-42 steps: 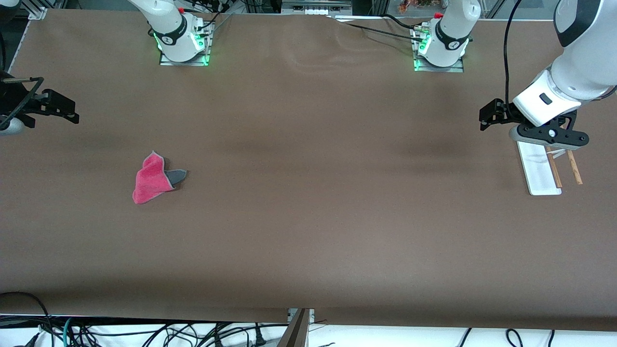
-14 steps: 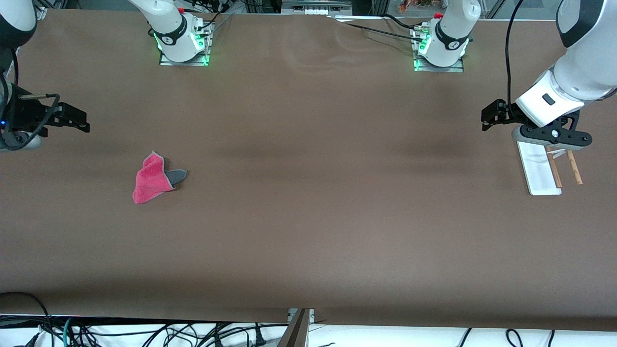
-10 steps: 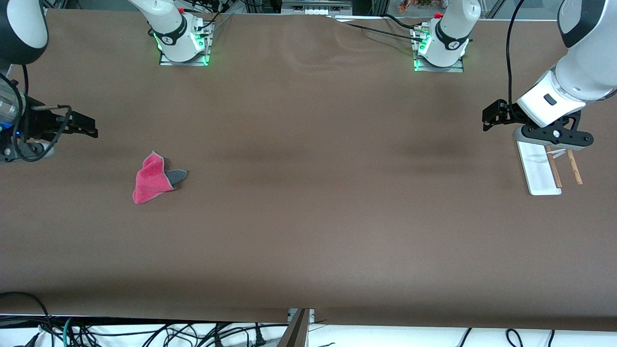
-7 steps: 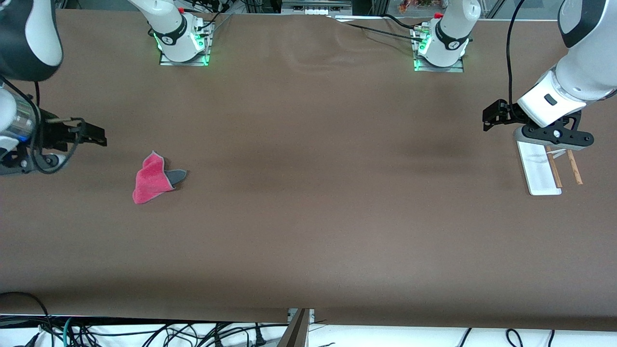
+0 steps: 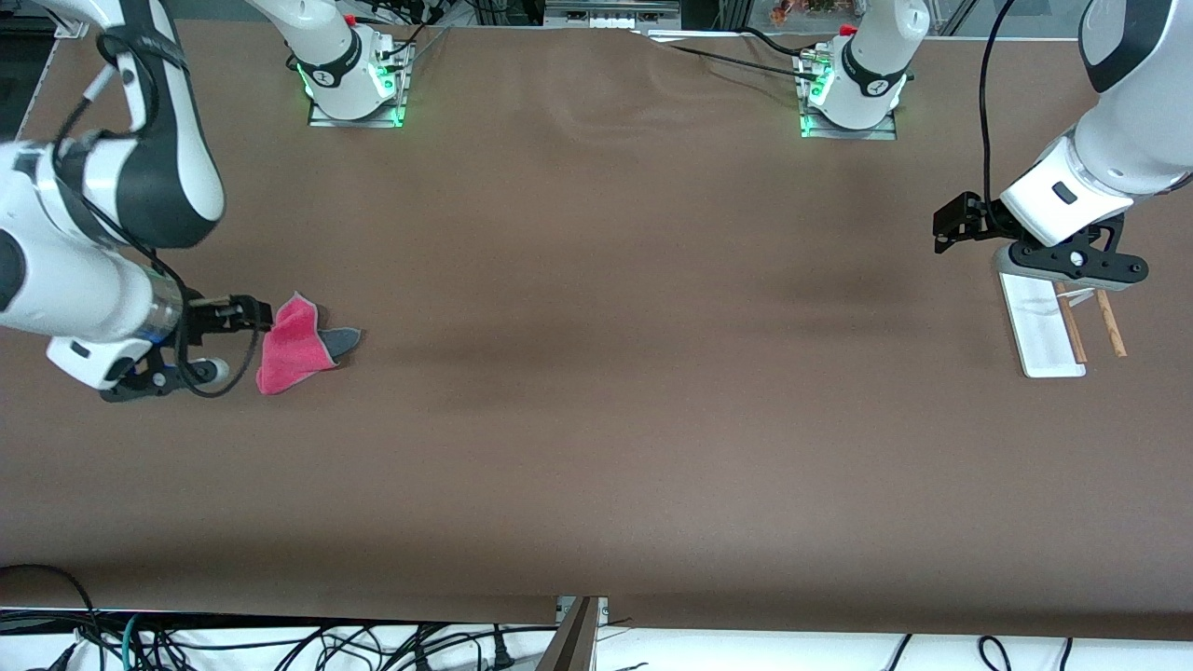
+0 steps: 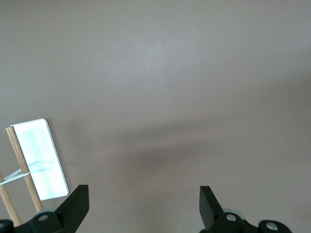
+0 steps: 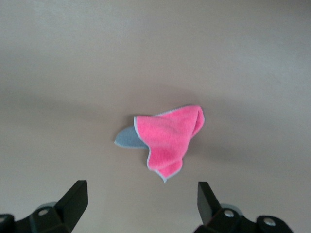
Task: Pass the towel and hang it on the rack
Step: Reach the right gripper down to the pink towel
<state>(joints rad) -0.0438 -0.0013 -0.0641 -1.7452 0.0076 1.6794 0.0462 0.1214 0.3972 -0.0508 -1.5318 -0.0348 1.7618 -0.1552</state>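
The towel (image 5: pixel 296 345), pink-red with a dark grey corner showing, lies crumpled on the brown table toward the right arm's end. My right gripper (image 5: pixel 250 317) is open and empty, over the table just beside the towel. In the right wrist view the towel (image 7: pixel 167 138) lies ahead of the open right gripper (image 7: pixel 141 201), not between the fingers. The rack (image 5: pixel 1044 326), a white flat base with two brown rods (image 5: pixel 1109 324), lies at the left arm's end. My left gripper (image 5: pixel 953 228) is open and empty beside the rack. The left wrist view shows the rack (image 6: pixel 41 158) next to the open left gripper (image 6: pixel 144 204).
The two arm bases (image 5: pixel 354 89) (image 5: pixel 850 98) stand along the table's edge farthest from the front camera. Cables (image 5: pixel 280 643) hang below the table's edge nearest that camera. The brown table (image 5: pixel 606 373) is bare between towel and rack.
My right arm has swung in from the table's end and lowered its open gripper toward the towel. The left arm has barely moved. Towel and rack have not moved.
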